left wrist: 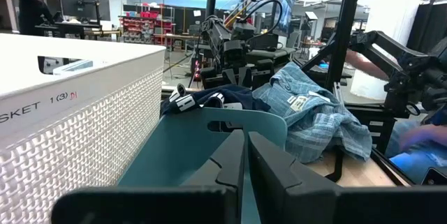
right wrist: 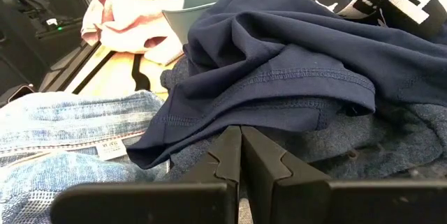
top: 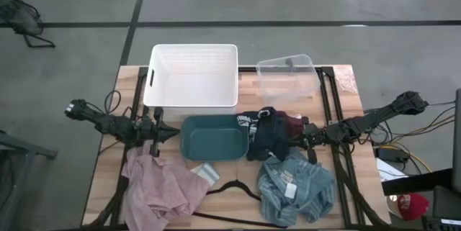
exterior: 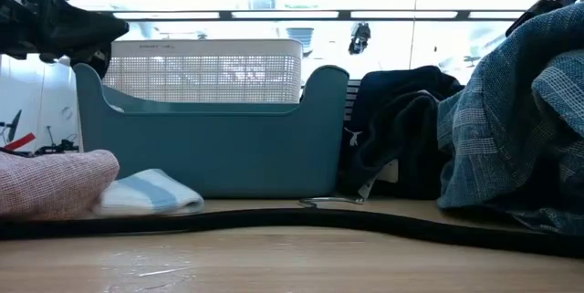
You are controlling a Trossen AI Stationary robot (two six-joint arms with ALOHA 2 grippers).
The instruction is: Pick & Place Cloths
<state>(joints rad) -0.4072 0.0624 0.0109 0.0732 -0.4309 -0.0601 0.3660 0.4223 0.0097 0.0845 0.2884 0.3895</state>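
The pale pink cloth [top: 155,188] lies at the table's near left, with a small white cloth [top: 205,172] beside it. The light blue striped cloth [top: 295,188] lies near right. A navy cloth [top: 265,136] and a maroon one [top: 292,123] are piled right of the teal bin [top: 215,139]. My left gripper [top: 157,134] is shut and hovers at the teal bin's left end [left wrist: 209,147]. My right gripper [top: 306,134] is shut, just right of the navy pile [right wrist: 279,63]. My right gripper [right wrist: 241,137] is shut and comes level from the table's right. Its tips are at the navy cloth's lower hem [right wrist: 230,116]. I cannot tell whether they touch it.
A white bin [top: 193,75] and a clear bin [top: 288,76] stand at the far edge. A black hanger [top: 238,186] lies between the pink and striped cloths. Black frame rails run along both table sides. Bare wood shows at the near edge [exterior: 274,261].
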